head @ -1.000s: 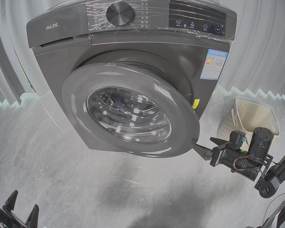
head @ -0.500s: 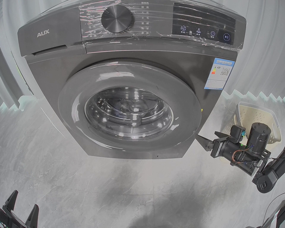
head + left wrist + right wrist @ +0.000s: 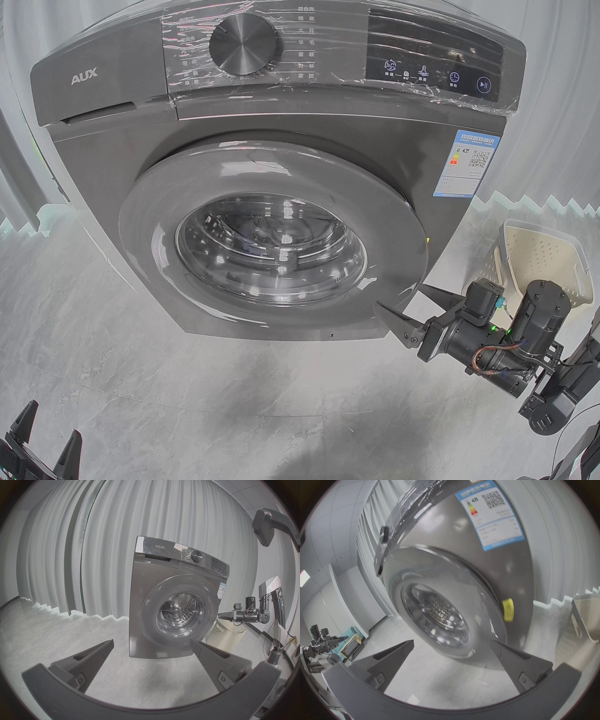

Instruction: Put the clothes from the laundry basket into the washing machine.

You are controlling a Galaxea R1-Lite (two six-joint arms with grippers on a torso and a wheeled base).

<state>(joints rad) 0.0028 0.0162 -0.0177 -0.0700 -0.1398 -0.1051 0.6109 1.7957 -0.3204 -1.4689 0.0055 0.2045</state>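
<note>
Washer (image 3: 350, 125) is standing on the grey floor (image 3: 187, 387) w/ a white curtain (image 3: 62, 558) hanging behind it. Its round door (image 3: 272, 247) is lying flat against the front; can't tell if it's latched. Thru the glass, in the left wrist view, a dark bundle of clothes (image 3: 169, 615) is sitting low in the drum. Clear film (image 3: 325, 37) is covering the control strip up top, incl. the dial (image 3: 244, 44). A blue-edged label (image 3: 473, 164) is sticking to the front, up and to the right of the door.

Basket (image 3: 544, 262), cream and perforated, is standing on the floor just beside the washer's right side. Its bare inner wall is showing to the head cam.

R gripper (image 3: 414, 307) is hovering low, btw the door's lower right rim and the basket, and is pointing toward the washer. Its fingers are spreading wide and are holding nothing. One fingertip is sitting just beside the rim; can't tell if it's touching. The right wrist cam is looking across the door's lower edge, w/ the basket off to one side.

L gripper (image 3: 51, 425) is hanging low on the robot's left, well apart from the washer. Its fingers are also spreading wide w/ nothing btw them, and its cam is facing the whole washer front.
</note>
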